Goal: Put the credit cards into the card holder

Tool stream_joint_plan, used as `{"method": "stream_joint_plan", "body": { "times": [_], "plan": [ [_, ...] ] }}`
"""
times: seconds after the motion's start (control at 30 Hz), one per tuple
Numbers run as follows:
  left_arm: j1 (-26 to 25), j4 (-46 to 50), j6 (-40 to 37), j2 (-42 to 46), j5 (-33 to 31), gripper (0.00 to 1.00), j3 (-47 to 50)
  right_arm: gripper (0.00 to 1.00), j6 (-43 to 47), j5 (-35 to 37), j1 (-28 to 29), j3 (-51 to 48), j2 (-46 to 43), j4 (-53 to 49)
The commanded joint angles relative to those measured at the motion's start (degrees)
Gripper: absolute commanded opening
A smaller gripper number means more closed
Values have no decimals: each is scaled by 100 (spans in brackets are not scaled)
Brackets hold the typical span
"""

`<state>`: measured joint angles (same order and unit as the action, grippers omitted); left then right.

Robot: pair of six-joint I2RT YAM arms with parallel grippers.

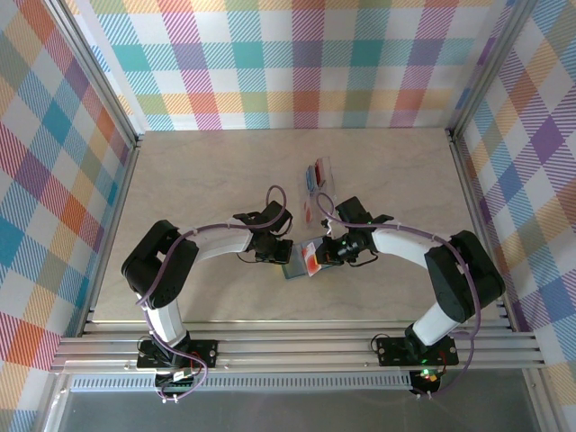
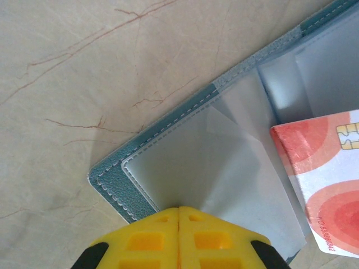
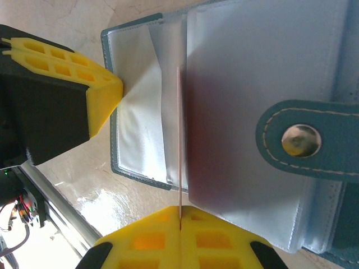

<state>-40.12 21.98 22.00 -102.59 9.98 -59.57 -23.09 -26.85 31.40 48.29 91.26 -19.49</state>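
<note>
The teal card holder [image 1: 293,267] lies open on the table between my two grippers. My left gripper [image 2: 179,208] is shut, its yellow tips pinching a clear inner sleeve [image 2: 224,168] of the card holder [image 2: 115,180] near its corner. My right gripper [image 3: 180,207] is shut on a red and white credit card [image 3: 179,140], seen edge-on, standing among the holder's clear sleeves [image 3: 252,84]. The same credit card [image 2: 328,179] shows its chip at the right of the left wrist view and appears as a red patch [image 1: 310,259] from above. The snap tab [image 3: 303,140] lies over the sleeves.
A clear plastic case [image 1: 315,175] with red and blue cards inside lies farther back on the table. The left gripper's yellow finger [image 3: 101,84] shows close by in the right wrist view. Checked walls enclose the marble-patterned tabletop [image 1: 207,180].
</note>
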Motion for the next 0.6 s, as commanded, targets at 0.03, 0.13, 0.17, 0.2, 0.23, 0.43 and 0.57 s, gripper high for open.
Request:
{"method": "stream_joint_plan", "body": {
  "times": [0.03, 0.13, 0.17, 0.2, 0.23, 0.43, 0.57],
  "plan": [
    [93, 366, -99, -285, -530, 8, 203, 0, 138, -169, -46, -102, 126, 73],
    [98, 366, -99, -280, -540, 8, 209, 0, 155, -506, -46, -133, 109, 191],
    [100, 361, -100, -284, -548, 8, 209, 0, 143, -555, -46, -147, 97, 230],
    [101, 371, -96, -280, -547, 8, 209, 0, 141, -558, -45, -158, 84, 243],
    [95, 369, -103, -280, -542, 8, 206, 0, 153, -558, -46, -160, 92, 235],
    [101, 404, -126, -236, -598, 8, 209, 0, 159, -736, -46, -161, 199, 270],
    [127, 435, -167, -209, -646, 8, 202, 0, 173, -723, -38, -161, 293, 222]
  ]
}}
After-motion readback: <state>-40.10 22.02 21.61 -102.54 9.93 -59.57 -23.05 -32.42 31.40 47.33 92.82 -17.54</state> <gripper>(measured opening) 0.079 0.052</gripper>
